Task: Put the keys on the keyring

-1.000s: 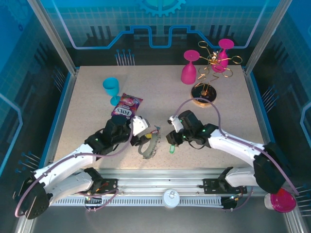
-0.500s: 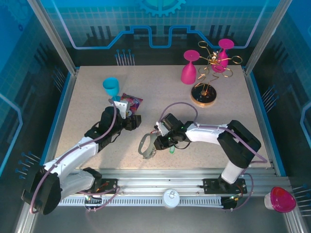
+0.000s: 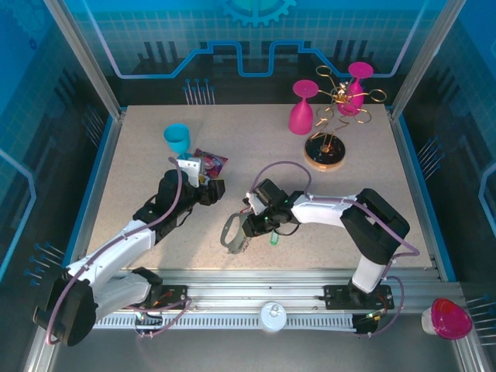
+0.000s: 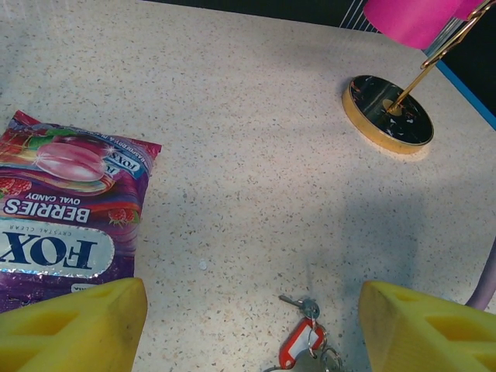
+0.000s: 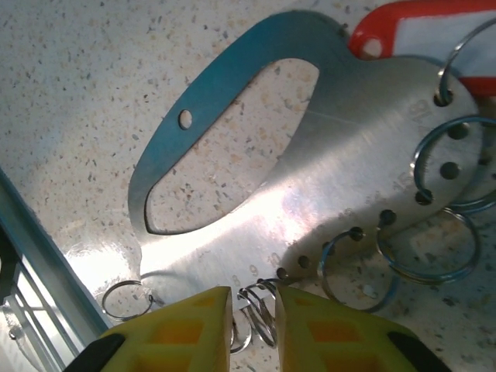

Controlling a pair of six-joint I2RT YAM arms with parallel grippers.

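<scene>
The keyring point(image 3: 230, 232), a flat grey metal loop with a row of holes and several split rings, lies near the table's front middle. In the right wrist view the keyring point(image 5: 341, 178) is seen close up, and my right gripper point(image 5: 253, 310) is part open around a small split ring point(image 5: 263, 298) at its edge. The red-tagged key point(image 5: 426, 23) lies at the keyring's far end. The same red-tagged key point(image 4: 298, 343) shows low between my open left gripper point(image 4: 248, 325) fingers. The green-tagged key point(image 3: 273, 239) lies just right of my right gripper point(image 3: 246, 229). My left gripper point(image 3: 209, 188) hovers by the packet.
A purple snack packet point(image 4: 62, 209) lies just behind my left gripper. A teal cup point(image 3: 177, 138) stands behind it. At the back right stand a pink glass point(image 3: 301, 108) and the gold wire rack point(image 3: 341, 97) on its round base point(image 4: 387, 112).
My right gripper has swung left onto the keyring and narrowed on a split ring. My left gripper has pulled back from the keyring towards the snack packet.
</scene>
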